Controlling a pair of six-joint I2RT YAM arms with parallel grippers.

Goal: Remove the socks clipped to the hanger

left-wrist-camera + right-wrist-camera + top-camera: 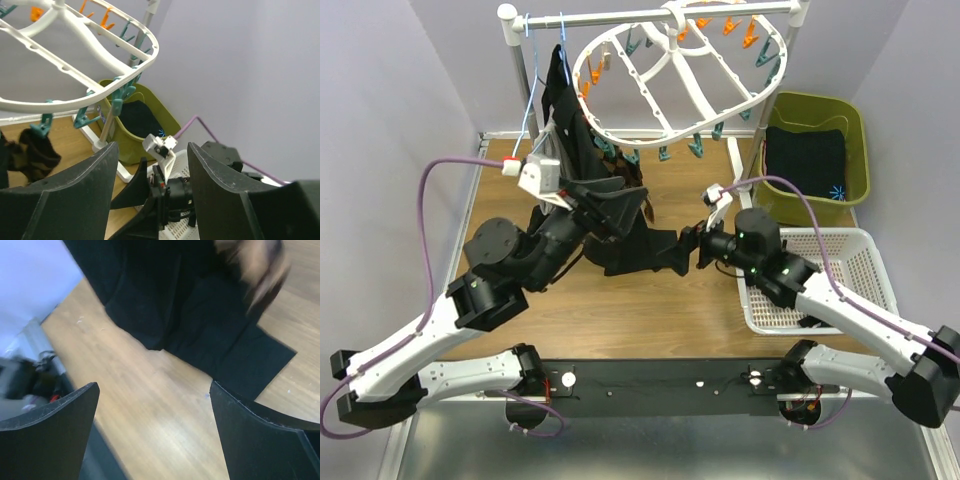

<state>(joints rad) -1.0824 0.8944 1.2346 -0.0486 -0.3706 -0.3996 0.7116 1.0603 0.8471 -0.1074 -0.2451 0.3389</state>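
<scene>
The white oval hanger hangs from a rail at the back, with orange and teal clips round its rim. It also shows in the left wrist view, where a dark brown sock hangs from a teal clip. Brown patterned socks hang under its left rim, beside a large black garment. My left gripper is open and empty below the hanger's left side; its fingers frame the right arm's wrist. My right gripper is open and empty, low over the table by dark cloth.
A green bin with folded dark cloth stands at the back right. A white basket sits at the right, under the right arm. A large black garment hangs on thin blue hangers. Dark cloth lies mid-table.
</scene>
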